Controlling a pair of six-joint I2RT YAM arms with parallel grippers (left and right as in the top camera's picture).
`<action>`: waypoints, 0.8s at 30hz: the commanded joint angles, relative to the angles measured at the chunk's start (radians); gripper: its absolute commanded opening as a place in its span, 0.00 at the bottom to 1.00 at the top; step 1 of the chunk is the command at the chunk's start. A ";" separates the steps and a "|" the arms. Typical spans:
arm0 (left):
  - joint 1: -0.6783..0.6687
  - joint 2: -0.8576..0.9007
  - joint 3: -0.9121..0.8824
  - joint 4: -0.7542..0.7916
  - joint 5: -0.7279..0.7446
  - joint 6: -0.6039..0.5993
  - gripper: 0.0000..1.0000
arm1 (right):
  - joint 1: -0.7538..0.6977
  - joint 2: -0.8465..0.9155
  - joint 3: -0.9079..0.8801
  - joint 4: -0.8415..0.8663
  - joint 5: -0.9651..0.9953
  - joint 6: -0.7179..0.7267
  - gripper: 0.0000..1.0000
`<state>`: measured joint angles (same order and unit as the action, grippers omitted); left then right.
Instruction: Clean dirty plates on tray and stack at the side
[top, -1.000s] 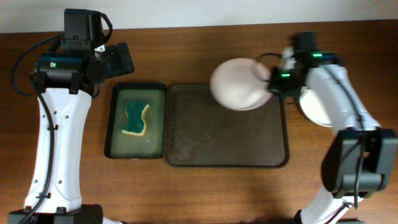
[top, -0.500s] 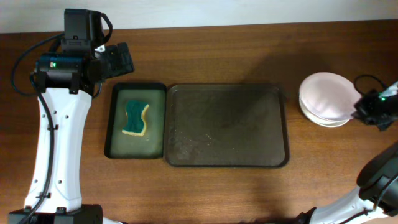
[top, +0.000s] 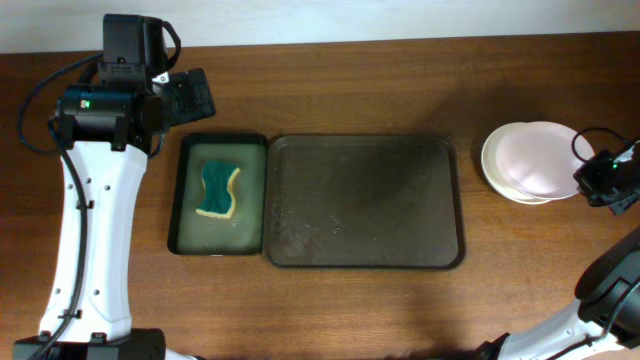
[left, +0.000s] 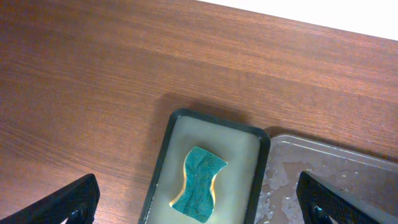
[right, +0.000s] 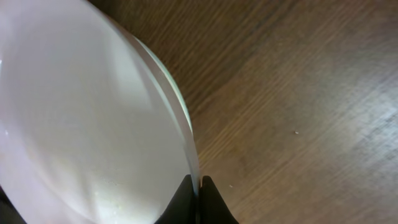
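The tray (top: 362, 215) lies at mid-table with no plate on it, only water drops on its floor. White plates (top: 497, 160) are stacked on the table to its right. My right gripper (top: 582, 175) is shut on the right rim of the top plate (top: 538, 160), which sits slightly offset on the stack. In the right wrist view that plate (right: 81, 118) fills the left side and the gripper (right: 199, 190) pinches its edge. My left gripper (top: 188, 95) hangs open at the back left, holding nothing; in its wrist view the left gripper (left: 196, 205) spans wide above the sponge.
A narrow dark green tray (top: 185, 200) left of the brown one holds a green and yellow sponge (top: 220, 190). In the left wrist view the sponge (left: 198, 185) lies in the green tray (left: 163, 155), with the wet brown tray (left: 329, 177) beside it.
My right arm carried the plate from above the tray's back right corner to the stack on the right, then settled it slightly further right. The left arm has not moved.
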<state>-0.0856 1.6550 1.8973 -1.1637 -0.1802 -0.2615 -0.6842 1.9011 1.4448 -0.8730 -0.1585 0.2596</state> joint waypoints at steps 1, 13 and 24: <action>0.002 0.003 -0.001 -0.002 0.000 -0.003 0.99 | 0.038 -0.013 -0.022 0.031 -0.011 0.010 0.05; 0.002 0.003 -0.001 -0.002 0.000 -0.003 0.99 | 0.085 -0.015 -0.020 -0.011 -0.259 -0.154 0.57; 0.002 0.003 -0.001 -0.002 0.000 -0.003 0.99 | 0.348 -0.016 -0.020 -0.156 -0.302 -0.271 0.98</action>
<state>-0.0856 1.6550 1.8973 -1.1633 -0.1802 -0.2619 -0.4152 1.9011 1.4284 -1.0031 -0.4358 0.0219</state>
